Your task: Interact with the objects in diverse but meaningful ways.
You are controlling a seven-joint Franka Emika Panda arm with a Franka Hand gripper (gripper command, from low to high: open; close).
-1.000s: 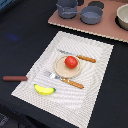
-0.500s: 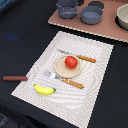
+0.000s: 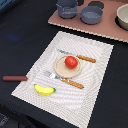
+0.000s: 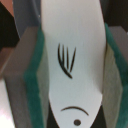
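1. Held between the jaws: a flat white fish-shaped piece (image 4: pixel 70 65) of plastic, with a black gill mark, a curved mouth line and a dot eye, filling the wrist view. Clamped by the gripper (image 4: pixel 70 75) on both flat edges, green pads (image 4: pixel 32 75) pressed against its sides.
2. Long axis of the fish running along the length of the fingers, straight between the two pads; no offset or tilt visible, so nothing left to line up for the grasp itself.
3. Not visible in the exterior view: neither the arm nor the fish, so the fish's place above the striped cream placemat (image 3: pixel 95 100) cannot be told.
4. On the placemat, at its middle: a small round tan plate (image 3: pixel 60 69) carrying a red tomato (image 3: pixel 71 62).
5. Touching the plate on the far side: a brown-handled knife (image 3: pixel 80 57); on the near side, a brown-handled fork (image 3: pixel 65 80).
6. At the mat's near corner, toward the exterior view's left: a yellow banana (image 3: pixel 44 90).
7. Off the mat, further toward the exterior view's left: a reddish-brown stick (image 3: pixel 15 78) on the dark table (image 3: pixel 20 45).
8. Beyond the mat's far edge: a pinkish board (image 3: pixel 107 30) with grey pots (image 3: pixel 80 11).
9. Likely next: setting the fish down; bare mat to the right of the banana looks suitable.
10. No brand, label or readable writing anywhere.
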